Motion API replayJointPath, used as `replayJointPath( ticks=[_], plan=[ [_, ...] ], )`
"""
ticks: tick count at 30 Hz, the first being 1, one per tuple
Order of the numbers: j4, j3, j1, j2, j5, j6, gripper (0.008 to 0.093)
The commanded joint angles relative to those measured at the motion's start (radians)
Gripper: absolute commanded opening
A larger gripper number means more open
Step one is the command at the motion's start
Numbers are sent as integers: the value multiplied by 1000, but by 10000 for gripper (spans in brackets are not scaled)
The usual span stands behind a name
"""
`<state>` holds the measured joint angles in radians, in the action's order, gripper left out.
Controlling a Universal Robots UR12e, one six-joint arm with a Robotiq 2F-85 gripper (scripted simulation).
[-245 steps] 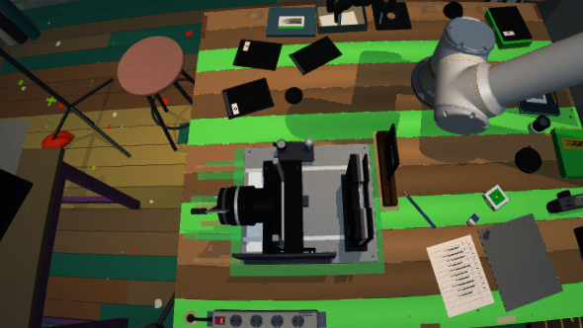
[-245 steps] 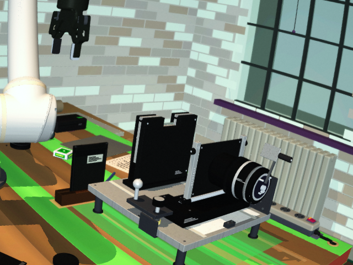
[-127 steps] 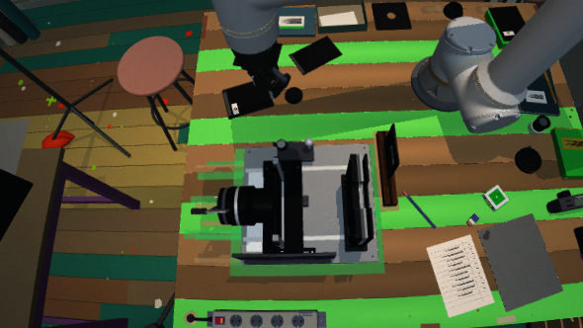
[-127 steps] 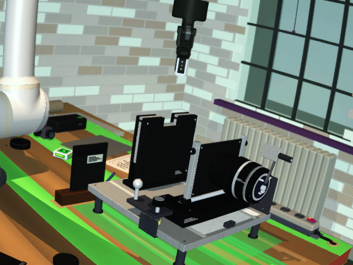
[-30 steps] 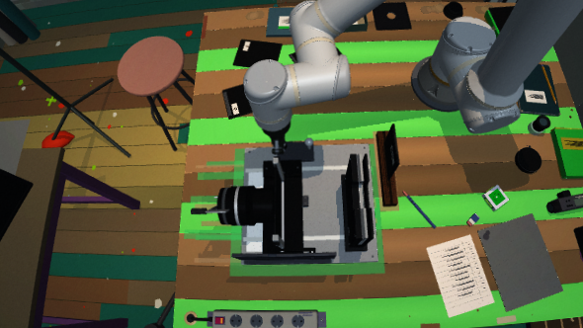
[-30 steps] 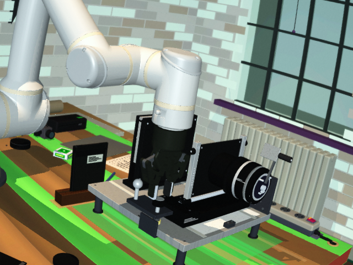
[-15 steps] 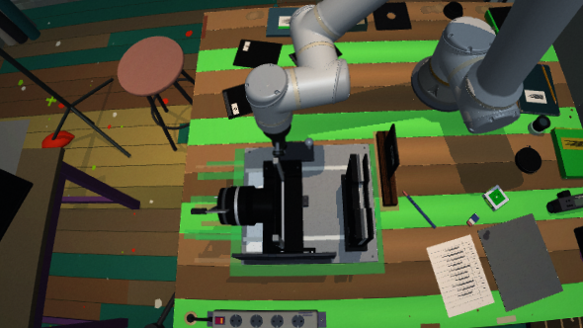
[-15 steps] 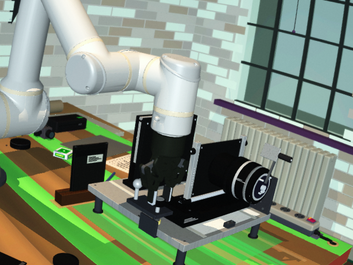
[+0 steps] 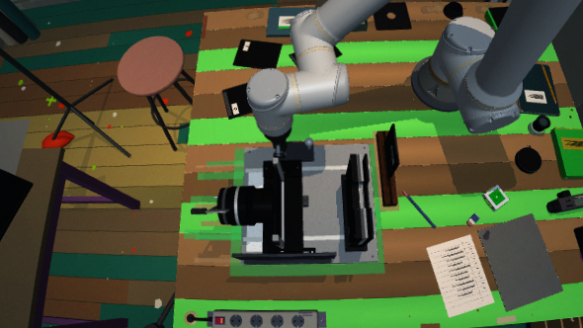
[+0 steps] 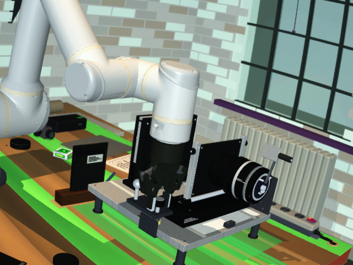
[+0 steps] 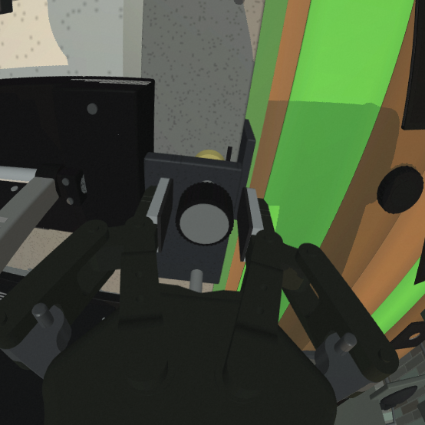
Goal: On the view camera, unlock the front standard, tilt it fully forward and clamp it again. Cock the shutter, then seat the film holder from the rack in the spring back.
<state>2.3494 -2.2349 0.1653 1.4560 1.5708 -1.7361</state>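
The rear spring back point(image 10: 142, 148) of the view camera is partly hidden behind my arm. A round knurled lock knob point(image 11: 204, 217) sits on a dark bracket at the near side of the camera's base, and my gripper point(image 11: 204, 216) is open with a finger on either side of it. The front standard point(image 10: 216, 162) stands upright with the lens point(image 10: 248, 182) and shutter lever point(image 10: 271, 168) on its front. The black film holder point(image 10: 88, 167) stands upright in its wooden rack point(image 10: 72, 196) beside the camera platform.
A wooden rack point(image 9: 387, 170) lies right of the grey platform point(image 9: 316, 207). A blue pencil point(image 9: 419, 209), a printed sheet point(image 9: 459, 274) and a grey mat point(image 9: 519, 259) lie on the bench. A power strip point(image 9: 264, 319) runs along the near edge. A stool point(image 9: 150, 66) stands off the bench.
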Motion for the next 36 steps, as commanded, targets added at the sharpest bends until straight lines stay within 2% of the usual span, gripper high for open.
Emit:
replayJointPath(
  ticks=[1,12,31,36],
  plan=[
    [0,1,0,1,0,0,480],
    [1,1,0,0,0,0,475],
    [1,1,0,0,0,0,95],
    [1,1,0,0,0,3,80]
  ],
)
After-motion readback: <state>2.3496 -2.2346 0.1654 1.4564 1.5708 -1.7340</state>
